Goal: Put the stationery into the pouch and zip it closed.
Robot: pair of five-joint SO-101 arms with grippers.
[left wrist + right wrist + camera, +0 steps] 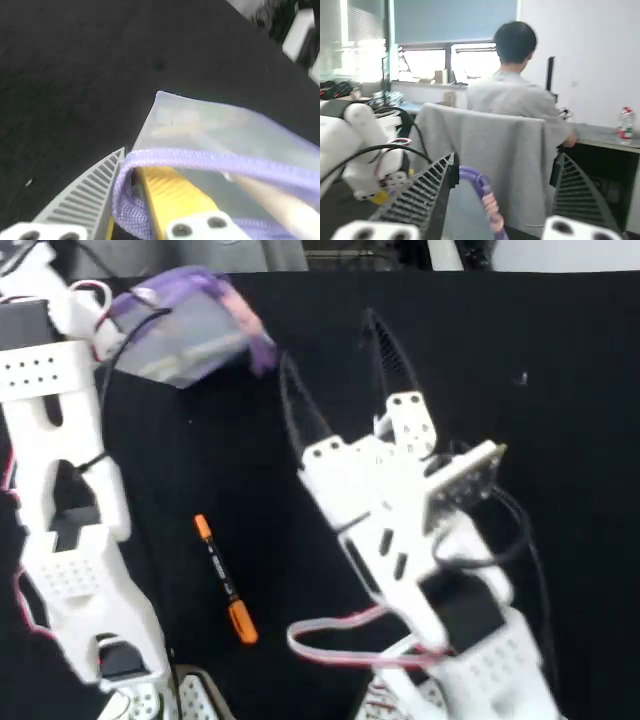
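Purple-zippered pouch (185, 335): clear walls, purple zipper tape, held by the left arm.
Left gripper (131, 165): clamped on the pouch's zipper edge. Grey finger sits outside the tape, yellow finger on the inner side of it.
Zipper (200, 159): tape is parted at the clamped corner, so the pouch mouth is open there.
Pouch contents: pale stick-shaped item (280, 205) shows through the clear wall, just under the zipper. Can't tell what it is.
Pink pull (492, 210): hangs on the pouch's purple edge, on the side facing the right arm.
Right gripper (326, 338): fingers spread wide apart and holding nothing. It sits just beside the pouch, not touching it. In the right wrist view the pouch's purple edge sits in the gap between its fingers.
Orange marker (225, 580): lies flat on the black table cloth (560, 390), well apart from the pouch, toward the arm bases. No gripper is touching it, so it is not yet in the pouch.
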